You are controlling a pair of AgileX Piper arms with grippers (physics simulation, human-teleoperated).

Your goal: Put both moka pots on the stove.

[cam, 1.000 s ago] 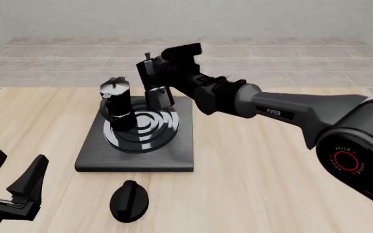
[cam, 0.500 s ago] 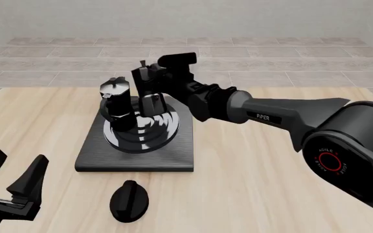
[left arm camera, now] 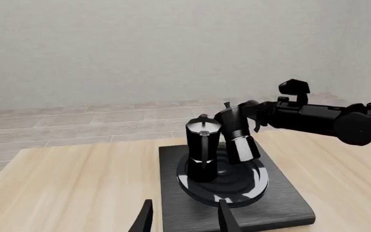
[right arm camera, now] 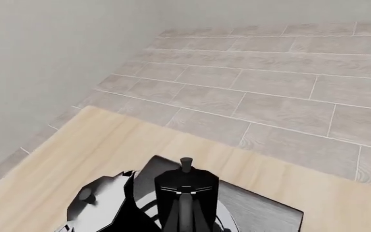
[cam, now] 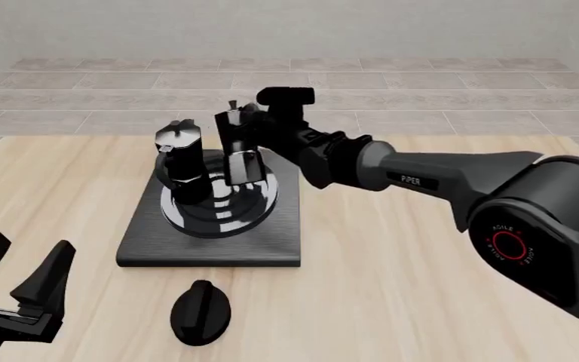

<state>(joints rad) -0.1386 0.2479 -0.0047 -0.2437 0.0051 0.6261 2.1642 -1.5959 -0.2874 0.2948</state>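
Note:
The stove (cam: 269, 234) is a black slab with silver rings at mid-table. One moka pot (cam: 182, 162) stands upright on the left of the rings. My right gripper (cam: 235, 128) is shut on the second moka pot (cam: 245, 166) and holds it tilted just right of the first, low over the rings; I cannot tell if its base touches. The left wrist view shows the upright pot (left arm camera: 203, 150), the tilted pot (left arm camera: 238, 140) and the stove (left arm camera: 282, 208). The right wrist view shows the held pot (right arm camera: 185, 193) from above. My left gripper (cam: 20, 283) is open and empty at the near left.
A black oval knob (cam: 201, 311) lies on the wooden table (cam: 421, 286) just in front of the stove. The right arm (cam: 440, 177) reaches across from the right, above the table. A tiled floor lies beyond the table's far edge.
My right gripper has come down with the second pot, from above the stove's back to low over the rings beside the first pot. The left arm has not moved.

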